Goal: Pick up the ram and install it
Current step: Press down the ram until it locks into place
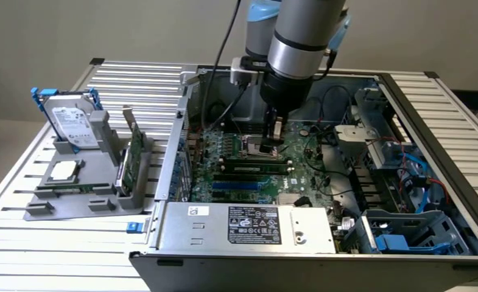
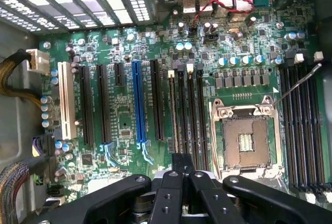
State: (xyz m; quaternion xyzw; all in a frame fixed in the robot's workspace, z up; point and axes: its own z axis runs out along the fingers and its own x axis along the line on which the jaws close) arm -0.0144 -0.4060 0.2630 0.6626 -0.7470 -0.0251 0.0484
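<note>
One closed end effector [image 2: 182, 169] hovers above the motherboard.

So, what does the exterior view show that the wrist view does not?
Exterior view alone: a grey holder on the slatted table beside the case, with a hard drive and a green card upright in it, plus the power supply.
Wrist view alone: the white slot.
Both: the shut gripper above the motherboard, near the CPU socket.
</note>
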